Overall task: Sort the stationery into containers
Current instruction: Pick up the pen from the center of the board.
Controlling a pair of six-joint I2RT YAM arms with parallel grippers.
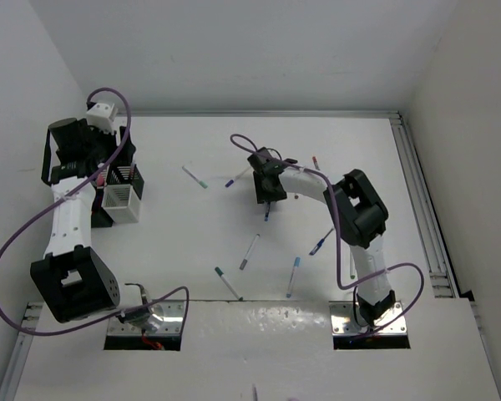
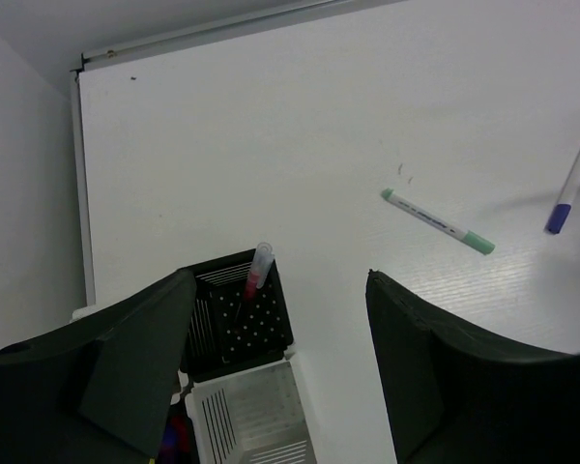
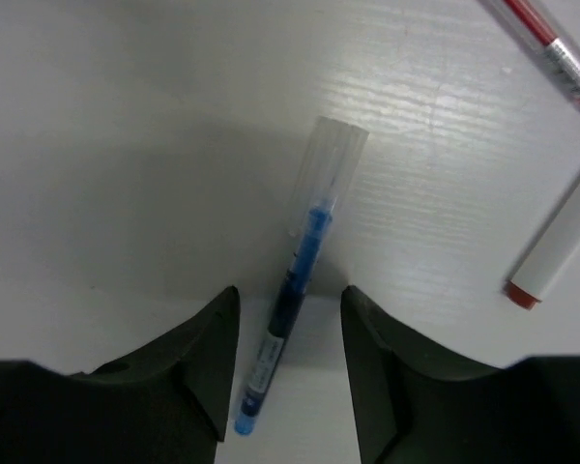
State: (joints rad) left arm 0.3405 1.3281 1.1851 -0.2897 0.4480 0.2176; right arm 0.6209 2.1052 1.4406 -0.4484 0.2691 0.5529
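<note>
Across the whole top view stretches a white worktop, with the left arm reaching up the left side of the frame and the right arm bending from lower right toward the centre. At upper left, under the left arm, a white container stands touching a black container just above it in the frame. The left end effector hangs over this pair with its fingers spread wide and nothing between them. A pink stick leans upright in a far corner of the black container. At the centre of the top view, the right end effector is down at the surface, partly open. Its fingers stand on either side of a blue pen lying on the worktop, with a gap visible on each side. Loose on the worktop at centre right of the left wrist view lie a green-capped pen and, near it at the right edge, a blue-capped marker. At the right of the right wrist view lie a red pen and a red-tipped white marker.
</note>
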